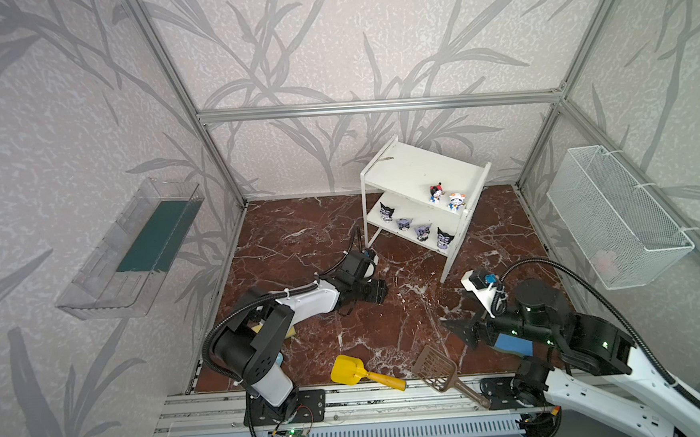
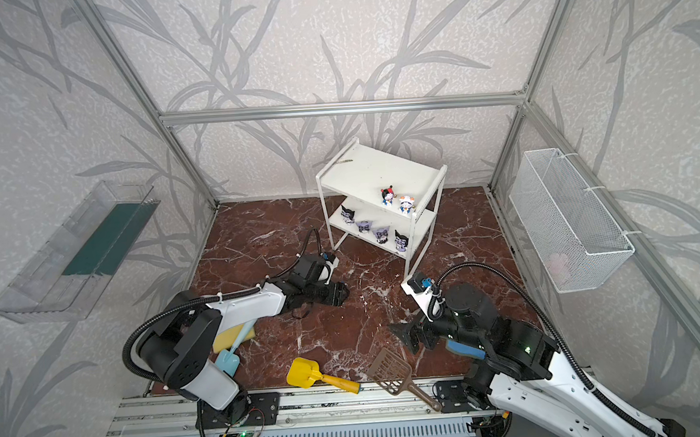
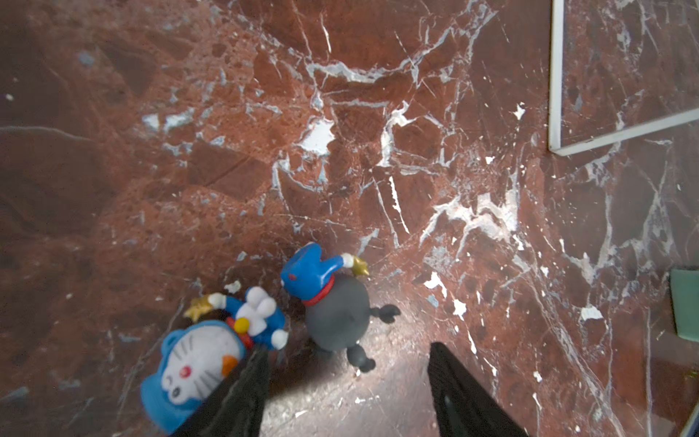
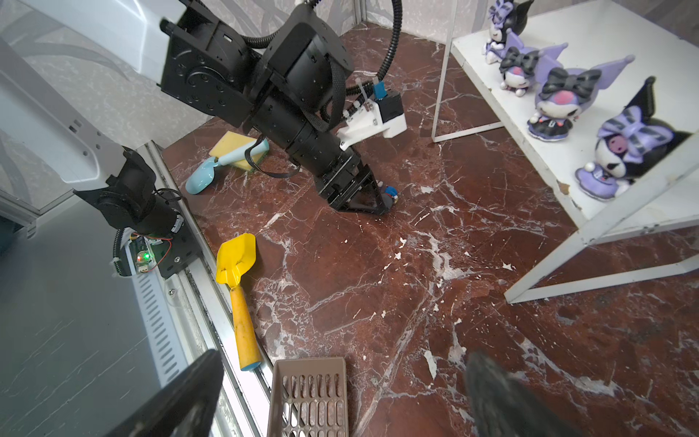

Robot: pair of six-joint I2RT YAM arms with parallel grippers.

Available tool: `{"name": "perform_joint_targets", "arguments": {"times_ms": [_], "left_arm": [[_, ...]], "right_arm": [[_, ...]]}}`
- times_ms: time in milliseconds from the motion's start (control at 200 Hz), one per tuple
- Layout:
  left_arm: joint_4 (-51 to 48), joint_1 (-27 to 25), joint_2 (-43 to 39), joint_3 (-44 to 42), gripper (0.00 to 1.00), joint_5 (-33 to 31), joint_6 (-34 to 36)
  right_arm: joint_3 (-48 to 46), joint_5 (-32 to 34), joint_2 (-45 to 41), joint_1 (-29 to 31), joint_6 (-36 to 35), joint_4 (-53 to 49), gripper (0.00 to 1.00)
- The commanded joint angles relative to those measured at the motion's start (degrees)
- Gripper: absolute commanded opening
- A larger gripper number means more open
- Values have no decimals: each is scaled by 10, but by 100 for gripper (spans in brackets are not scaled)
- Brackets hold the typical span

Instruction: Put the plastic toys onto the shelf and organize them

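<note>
At the front edge, yellow scoop (image 1: 351, 369) and brown slotted scoop (image 1: 438, 368) are lying on the marble floor (image 1: 388, 329). Just past them the right gripper (image 4: 342, 369) is hanging near the brown slotted scoop's head, fingers spread wide, gripping nothing. Further in, the left gripper (image 3: 348, 350) is sitting low over the floor, fingers apart, bare floor in the gap, nothing held. The blue-headed toy (image 3: 200, 363) is lying right beside one finger, and the grey-headed toy (image 3: 334, 318) is lying just ahead of the tips. At the back the shelf (image 1: 412, 170) is standing near the wall. Four purple-black toys (image 1: 423, 231) are standing in a row on its lower tier. The red-black-headed toy (image 1: 436, 192) and orange-white-headed toy (image 1: 457, 201) are standing on the upper tier by the front edge.
</note>
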Motion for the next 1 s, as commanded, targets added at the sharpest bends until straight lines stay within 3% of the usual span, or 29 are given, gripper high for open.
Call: {"name": "perform_joint_targets", "arguments": {"times_ms": [0,330,705,995], "left_arm": [[4,5,17,35,72,-19,-9],[-19,7,53,77,74,-8,3],[-26,-30,-7,53,77,-36,35],[-68,-55,15,68,69,-83,34]], "right_arm": [[-6,8,-7,2,2,-9,99],[-8,9,-11,3,1,-11,99],[-10,5,-5,2,-2,-5,99],[-11,4,-4,3,-3,-3,99]]}}
